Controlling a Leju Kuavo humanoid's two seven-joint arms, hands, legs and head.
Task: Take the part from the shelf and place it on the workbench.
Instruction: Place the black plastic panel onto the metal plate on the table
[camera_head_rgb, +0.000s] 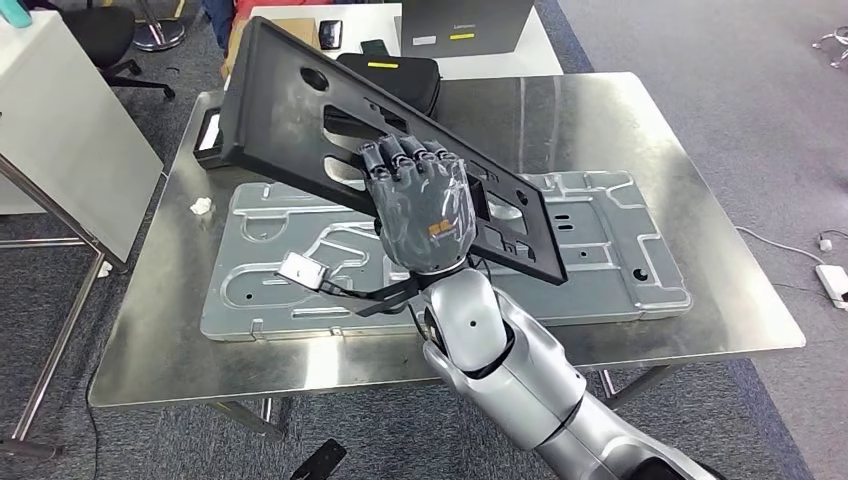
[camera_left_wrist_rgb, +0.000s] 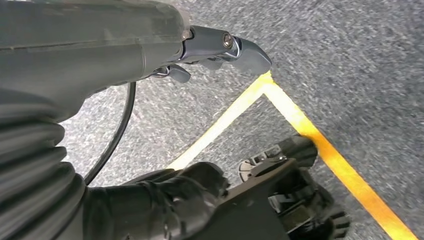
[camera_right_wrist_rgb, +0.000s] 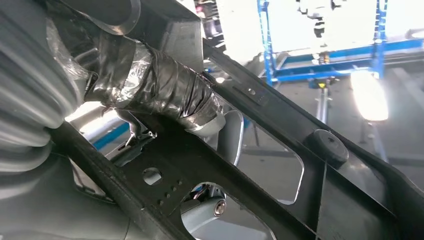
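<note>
The steel workbench (camera_head_rgb: 640, 120) already carries a grey stamped panel (camera_head_rgb: 600, 250). Above it, tilted, hangs the black perforated part (camera_head_rgb: 290, 110), clamped in the right hand (camera_head_rgb: 420, 205); lower it flat before letting go. The left hand (camera_left_wrist_rgb: 220, 50) hangs over the floor, its fingers too hidden to judge.

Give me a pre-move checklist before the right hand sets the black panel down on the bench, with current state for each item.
1. Grip on the black panel: ok. The right hand has its fingers hooked through a cutout.
2. Panel off the surface: ok. It is held tilted above the workbench.
3. Landing spot: not ok. The grey stamped plate lies directly under the panel.
4. Far side clutter: not ok. A black case sits on the bench behind the panel's raised edge.
5. Cable by the wrist: cannot tell whether it would snag.
6. Left hand out of the way: ok. It hangs over the carpet floor, holding nothing.
</note>
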